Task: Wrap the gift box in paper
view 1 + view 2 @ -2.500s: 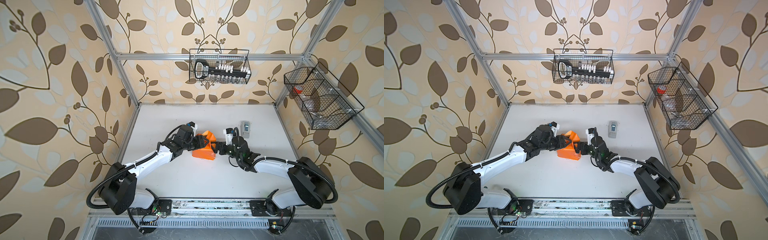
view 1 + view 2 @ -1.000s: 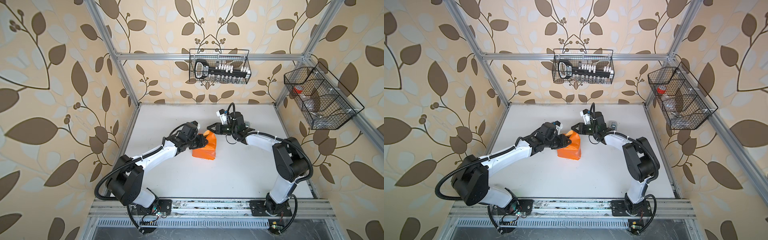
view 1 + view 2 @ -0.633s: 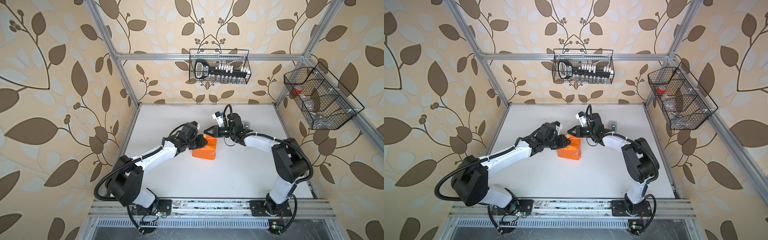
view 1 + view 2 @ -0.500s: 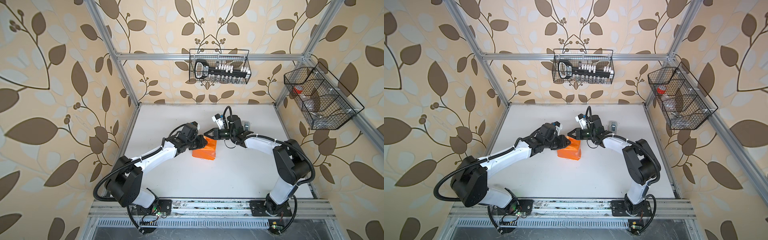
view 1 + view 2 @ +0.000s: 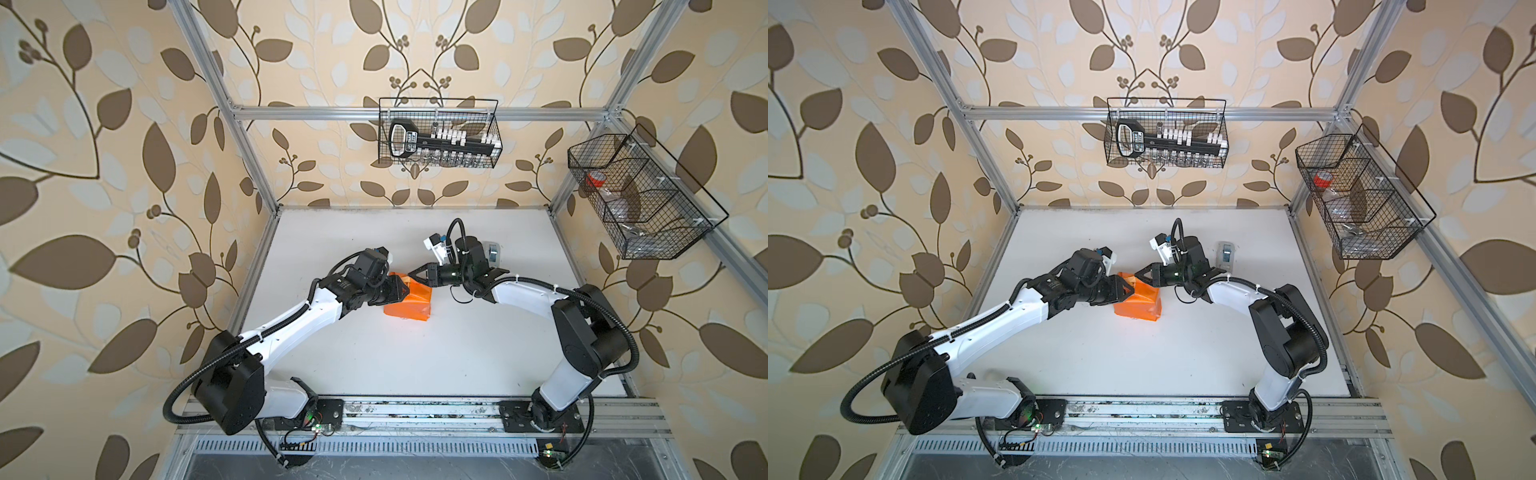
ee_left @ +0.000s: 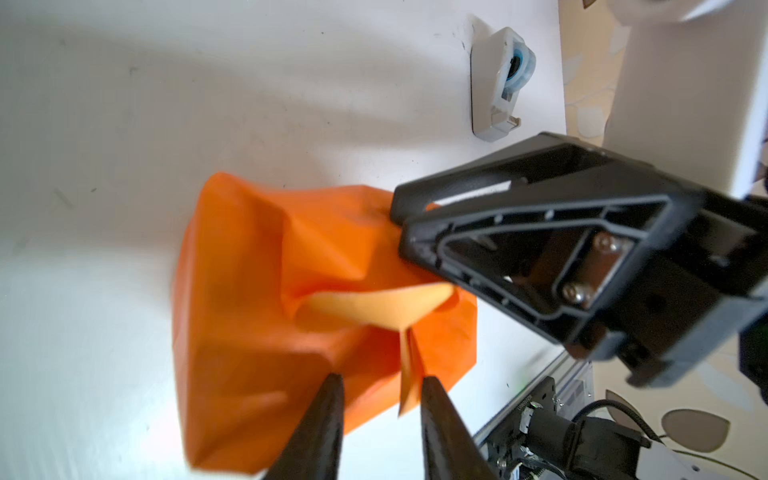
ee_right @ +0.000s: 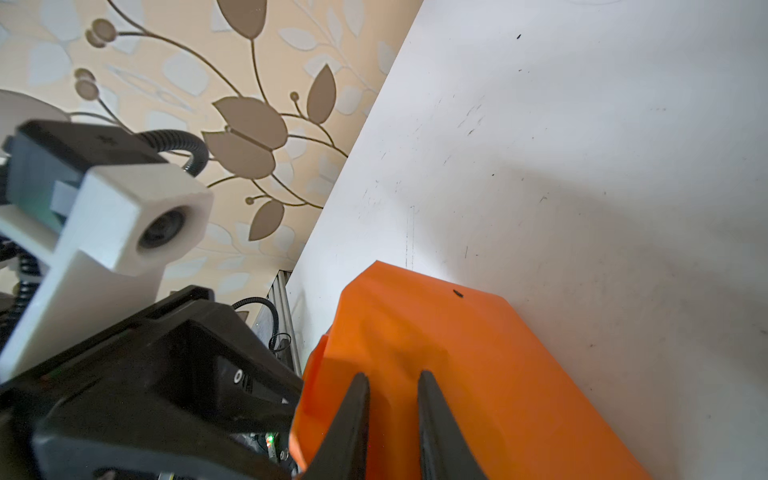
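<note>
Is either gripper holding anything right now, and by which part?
Nothing clearly. The left gripper has its jaws apart around a loose flap of the paper; whether the right gripper pinches the paper's folded end cannot be told.

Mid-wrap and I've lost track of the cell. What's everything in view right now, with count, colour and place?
paper: one, orange, folded into a boxy bundle at mid-table, one flap loose
gift box: none visible; only paper shows
tape dispenser: one, grey-white, on the table behind the right arm
back basket: one, black wire, on the back wall
tool: one, black with white pieces, in the back basket
side basket: one, black wire, on the right wall
red item: one, in the side basket
table: one, white
left gripper: black, jaws apart around the loose flap
right gripper: black, jaws narrowly apart, tips at the bundle
</note>
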You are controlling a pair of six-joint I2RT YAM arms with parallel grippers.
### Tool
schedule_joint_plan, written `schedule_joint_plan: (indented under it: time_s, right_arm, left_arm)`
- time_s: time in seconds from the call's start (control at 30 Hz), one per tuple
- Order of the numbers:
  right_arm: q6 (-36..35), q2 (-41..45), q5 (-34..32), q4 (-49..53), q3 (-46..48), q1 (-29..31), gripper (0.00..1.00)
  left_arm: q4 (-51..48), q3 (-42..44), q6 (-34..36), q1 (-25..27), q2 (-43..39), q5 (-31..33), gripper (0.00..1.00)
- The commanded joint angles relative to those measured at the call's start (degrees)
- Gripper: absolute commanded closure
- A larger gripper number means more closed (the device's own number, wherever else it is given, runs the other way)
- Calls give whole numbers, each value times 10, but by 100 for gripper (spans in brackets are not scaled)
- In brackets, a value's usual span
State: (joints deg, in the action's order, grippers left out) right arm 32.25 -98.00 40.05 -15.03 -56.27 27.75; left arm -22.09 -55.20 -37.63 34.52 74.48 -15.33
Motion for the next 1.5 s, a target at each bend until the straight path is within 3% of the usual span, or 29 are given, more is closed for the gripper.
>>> schedule_joint_plan:
  time_s: [0.0, 0.17, 0.3, 0.47, 0.67, 1.1, 1.27, 1.47]
  right_arm:
    - [-22, -12, -13, 27, 22, 5, 76]
    - [-35, -13, -21, 17, 33, 5, 76]
    - [-53, -4, -36, 10, 46, 5, 76]
    - [-68, 14, -49, -6, 64, 6, 76]
    - [-77, 37, -45, -35, 80, 6, 77]
    - [-100, 87, -45, -9, 75, 18, 75]
    - [-105, 92, -50, 5, 74, 17, 74]
    - [-106, 90, -45, 12, 67, 15, 74]
  left_arm:
    - [-87, -39, -2, -8, -45, 32, 57]
    - [-99, -70, -29, -80, -37, -6, 55]
    - [-81, -100, -45, -119, 13, -34, 55]
    - [-51, -145, -64, -120, 110, -99, 58]
    - [8, -140, -89, -110, 153, -142, 61]
    - [-51, -152, -54, -90, 165, -141, 68]
    - [-36, -123, -60, -88, 148, -147, 75]
    - [-24, -97, -67, -89, 113, -159, 75]
